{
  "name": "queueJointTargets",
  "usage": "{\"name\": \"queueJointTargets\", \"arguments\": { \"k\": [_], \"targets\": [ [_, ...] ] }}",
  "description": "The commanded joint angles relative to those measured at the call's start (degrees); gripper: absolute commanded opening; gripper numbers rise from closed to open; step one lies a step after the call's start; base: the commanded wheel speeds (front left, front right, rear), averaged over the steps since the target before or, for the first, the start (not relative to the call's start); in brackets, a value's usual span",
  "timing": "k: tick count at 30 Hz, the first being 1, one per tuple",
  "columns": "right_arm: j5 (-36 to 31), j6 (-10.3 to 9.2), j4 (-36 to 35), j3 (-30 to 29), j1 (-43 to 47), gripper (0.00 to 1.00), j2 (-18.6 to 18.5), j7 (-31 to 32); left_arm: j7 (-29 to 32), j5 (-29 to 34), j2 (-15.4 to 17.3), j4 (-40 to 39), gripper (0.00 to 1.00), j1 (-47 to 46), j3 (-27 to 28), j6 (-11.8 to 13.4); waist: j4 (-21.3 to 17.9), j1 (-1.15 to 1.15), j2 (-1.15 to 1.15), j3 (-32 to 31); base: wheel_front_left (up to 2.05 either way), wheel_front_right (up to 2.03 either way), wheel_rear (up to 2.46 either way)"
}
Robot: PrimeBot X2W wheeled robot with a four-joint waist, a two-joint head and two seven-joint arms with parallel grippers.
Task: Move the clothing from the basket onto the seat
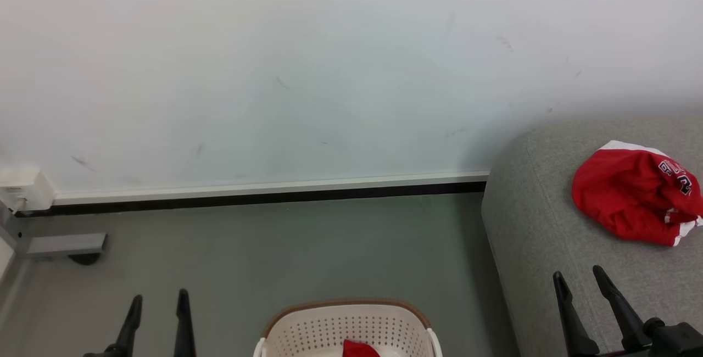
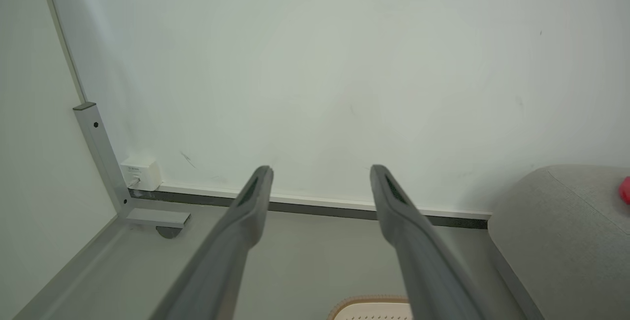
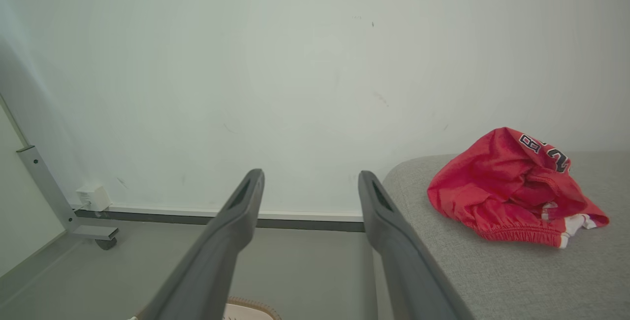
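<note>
One red garment [image 1: 631, 195] with dark lettering lay crumpled on the grey seat [image 1: 538, 236], and a second red piece [image 1: 360, 349] sat in the cream basket [image 1: 307, 334] on the floor [image 1: 329, 247] beside the seat. The left jaws stood apart and empty left of the basket; the right jaws stood apart and empty over the seat, short of the garment.

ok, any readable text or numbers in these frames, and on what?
"B" or "R", then cut off by folds: dark lettering on the red garment on the grey seat.
"2", partial number: same garment.
Marking on the white wall box: too small to read.
</note>
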Motion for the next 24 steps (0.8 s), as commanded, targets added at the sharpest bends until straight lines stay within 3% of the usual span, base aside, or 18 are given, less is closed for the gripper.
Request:
{"name": "queueJointTargets", "arguments": {
  "k": [1,11,18,24],
  "targets": [
    [-0.08,-0.13,0.24,0.15,-0.51,1.00,-0.24,-0.14,-0.01,0.38,-0.27,0.26,1.00,-0.57,0.16,-0.37,-0.14,0.00,0.00,0.16,0.00,0.00,0.00],
    [-0.14,-0.13,-0.75,-0.05,-2.80,1.00,-1.38,-0.14,-0.01,0.95,-1.01,1.64,1.00,-3.46,-0.13,-1.80,-2.35,0.00,0.00,3.87,0.00,0.00,0.00],
    [1.24,-0.13,-2.80,-2.09,-7.02,1.00,-1.68,-0.14,-0.01,-0.13,-1.25,4.13,1.00,-9.28,-0.72,-2.97,-4.61,0.00,0.00,11.82,0.00,0.00,0.00],
    [1.86,-0.13,-5.18,-2.85,-12.03,1.00,-2.09,-0.14,-0.01,2.54,-1.04,10.58,1.00,-16.09,-2.98,-3.95,-6.66,0.00,0.00,18.90,0.00,0.00,0.00]
  ]
}}
